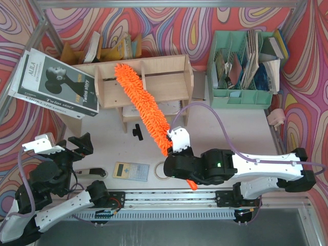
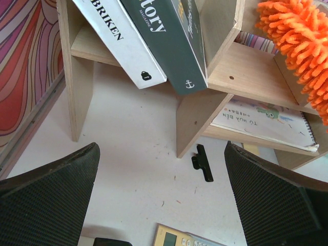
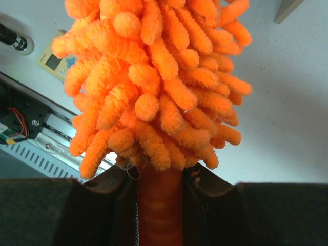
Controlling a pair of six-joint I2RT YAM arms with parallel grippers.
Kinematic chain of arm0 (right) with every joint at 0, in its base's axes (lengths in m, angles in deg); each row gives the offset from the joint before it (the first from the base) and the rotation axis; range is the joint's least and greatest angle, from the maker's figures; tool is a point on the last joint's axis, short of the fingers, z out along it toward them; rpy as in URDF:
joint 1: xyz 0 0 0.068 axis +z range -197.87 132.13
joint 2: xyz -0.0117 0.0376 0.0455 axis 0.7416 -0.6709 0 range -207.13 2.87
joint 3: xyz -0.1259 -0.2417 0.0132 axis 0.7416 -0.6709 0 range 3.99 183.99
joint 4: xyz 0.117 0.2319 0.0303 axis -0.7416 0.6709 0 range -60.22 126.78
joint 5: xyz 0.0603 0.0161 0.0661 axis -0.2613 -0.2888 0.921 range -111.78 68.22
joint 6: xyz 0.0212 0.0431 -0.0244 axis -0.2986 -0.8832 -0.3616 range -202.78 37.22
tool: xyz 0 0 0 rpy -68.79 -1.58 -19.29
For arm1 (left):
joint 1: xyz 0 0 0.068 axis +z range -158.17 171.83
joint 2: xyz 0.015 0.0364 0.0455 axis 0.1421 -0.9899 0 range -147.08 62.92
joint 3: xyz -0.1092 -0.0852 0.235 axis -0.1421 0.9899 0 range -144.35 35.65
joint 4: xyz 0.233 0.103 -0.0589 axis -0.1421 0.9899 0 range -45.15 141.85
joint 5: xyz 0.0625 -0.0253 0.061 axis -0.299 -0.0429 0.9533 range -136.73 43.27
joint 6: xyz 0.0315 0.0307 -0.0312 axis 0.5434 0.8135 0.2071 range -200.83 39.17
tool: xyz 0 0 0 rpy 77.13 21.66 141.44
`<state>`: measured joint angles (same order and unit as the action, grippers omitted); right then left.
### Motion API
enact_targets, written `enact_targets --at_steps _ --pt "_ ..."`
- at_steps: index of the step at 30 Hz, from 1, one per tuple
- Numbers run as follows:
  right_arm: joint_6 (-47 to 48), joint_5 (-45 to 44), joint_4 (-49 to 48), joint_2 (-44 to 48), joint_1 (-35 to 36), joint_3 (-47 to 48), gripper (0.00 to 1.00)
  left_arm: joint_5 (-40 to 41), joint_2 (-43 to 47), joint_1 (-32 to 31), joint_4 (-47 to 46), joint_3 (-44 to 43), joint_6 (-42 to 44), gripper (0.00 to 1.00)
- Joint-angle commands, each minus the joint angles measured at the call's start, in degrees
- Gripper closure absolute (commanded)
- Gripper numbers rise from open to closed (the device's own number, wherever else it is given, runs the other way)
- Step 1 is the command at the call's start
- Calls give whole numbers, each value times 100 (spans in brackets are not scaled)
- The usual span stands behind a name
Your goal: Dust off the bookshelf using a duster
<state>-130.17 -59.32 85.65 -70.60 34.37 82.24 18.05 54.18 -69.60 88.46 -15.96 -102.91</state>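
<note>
Swirl-patterned walls (image 1: 154, 25) (red, pink, yellow) on three sides; white tabletop (image 1: 246, 123); metal frame bar (image 1: 169, 4) overhead; even light

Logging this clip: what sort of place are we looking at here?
Probably a staged robot test cell, not a real study: swirl-patterned backdrop on a metal frame, robot arms mounted on a rail, and a small bookshelf and mint organiser set out as props.

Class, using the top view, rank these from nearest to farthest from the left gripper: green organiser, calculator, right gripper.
1. Calculator: on the table, just right of the left gripper.
2. Right gripper: mid-table, shut on the duster.
3. Green organiser: far right corner.
</note>
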Motion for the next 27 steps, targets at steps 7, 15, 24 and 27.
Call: enact_targets --at_steps 7,15,24,27 --pt "-75 -97 -465 -398 3 -252 100 87 69 -18 81 29 -31 2" --pt "684 -146 -983 -295 3 62 100 87 72 -18 77 37 -33 2" --pt "916 -56 -1195 -572 3 138 100 110 82 -18 77 34 -33 1" --pt "786 17 -1234 -581 3 -77 100 119 69 -18 77 34 -33 2"
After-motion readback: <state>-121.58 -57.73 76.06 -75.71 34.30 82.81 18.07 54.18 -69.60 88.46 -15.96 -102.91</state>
